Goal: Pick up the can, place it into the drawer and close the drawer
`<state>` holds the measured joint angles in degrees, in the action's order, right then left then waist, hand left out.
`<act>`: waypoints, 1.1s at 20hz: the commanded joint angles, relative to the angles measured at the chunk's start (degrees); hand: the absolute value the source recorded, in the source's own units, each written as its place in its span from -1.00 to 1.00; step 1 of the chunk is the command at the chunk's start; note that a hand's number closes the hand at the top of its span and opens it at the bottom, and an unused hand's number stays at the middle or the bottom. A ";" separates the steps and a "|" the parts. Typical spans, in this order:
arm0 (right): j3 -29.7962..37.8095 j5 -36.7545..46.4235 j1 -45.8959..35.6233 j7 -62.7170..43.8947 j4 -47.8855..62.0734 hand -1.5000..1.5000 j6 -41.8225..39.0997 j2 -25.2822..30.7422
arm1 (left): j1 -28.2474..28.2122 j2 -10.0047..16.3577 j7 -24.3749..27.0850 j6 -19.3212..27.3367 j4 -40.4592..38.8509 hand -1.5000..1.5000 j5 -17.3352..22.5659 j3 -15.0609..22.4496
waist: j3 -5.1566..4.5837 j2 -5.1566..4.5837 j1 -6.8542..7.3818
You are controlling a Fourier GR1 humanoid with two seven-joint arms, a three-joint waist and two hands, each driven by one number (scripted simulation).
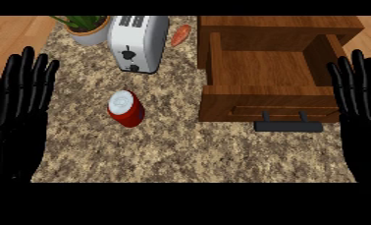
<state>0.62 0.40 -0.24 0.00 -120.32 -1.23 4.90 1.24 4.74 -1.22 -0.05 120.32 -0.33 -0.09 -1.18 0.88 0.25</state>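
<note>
A red can (126,109) with a silver top stands upright on the speckled counter, left of centre. To its right a wooden drawer (270,108) is pulled open and holds nothing; its dark handle (287,126) faces me. My left hand (26,91) rests open at the left edge, fingers up, well left of the can. At the right edge my right hand (353,91) rests open too, beside the drawer's right wall. Neither hand touches anything.
A silver toaster (138,42) stands behind the can. A potted plant (88,27) sits at the back left. An orange carrot (180,35) lies between the toaster and the wooden cabinet (279,27). Wooden floor shows past the counter's left edge.
</note>
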 commanded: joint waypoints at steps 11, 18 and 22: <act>7.11 -1.73 5.74 -10.32 2.15 -1.00 4.18 0.01 | 2.17 11.81 -15.54 -16.44 -6.22 -1.00 17.41 -0.76 | 1.24 -0.81 -0.64; 9.34 -4.45 14.00 -5.05 0.41 -1.00 0.54 -0.49 | 0.37 17.56 -19.01 -22.33 -4.69 -1.00 27.69 -10.31 | 1.20 -0.79 -0.34; 16.15 -12.46 13.53 -7.66 -0.26 -1.00 -3.66 3.21 | 1.16 19.95 -18.30 -26.88 -8.65 -1.00 32.41 -14.64 | 1.19 -0.83 -0.40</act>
<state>11.71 -6.87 13.21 -8.05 -122.03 -2.02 5.83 1.04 21.19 -17.18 -23.96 113.14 26.80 -10.10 0.00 0.07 -0.20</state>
